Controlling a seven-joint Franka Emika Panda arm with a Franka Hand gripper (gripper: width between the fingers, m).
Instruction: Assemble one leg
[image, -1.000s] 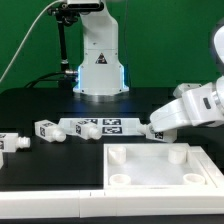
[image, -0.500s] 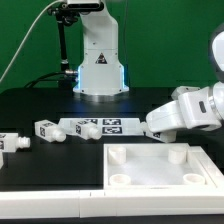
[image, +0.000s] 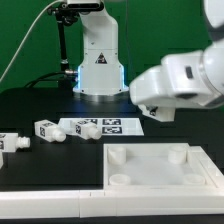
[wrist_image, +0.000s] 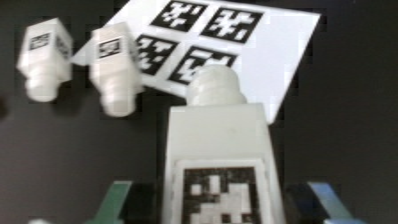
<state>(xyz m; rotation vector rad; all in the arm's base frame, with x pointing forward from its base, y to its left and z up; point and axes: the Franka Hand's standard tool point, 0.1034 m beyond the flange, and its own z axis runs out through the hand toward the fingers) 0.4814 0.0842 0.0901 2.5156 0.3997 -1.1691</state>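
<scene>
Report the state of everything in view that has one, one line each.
the leg: held clear of the table between the fingers.
gripper: shut on the leg.
marker board: flat on the table.
near loose leg: lying free partly on the marker board.
outer loose leg: lying free on the table.
tabletop: flat, no leg fitted.

Exterior frontal, farther; wrist close, looking down; both see the marker board (image: 115, 126) (wrist_image: 222, 40).
</scene>
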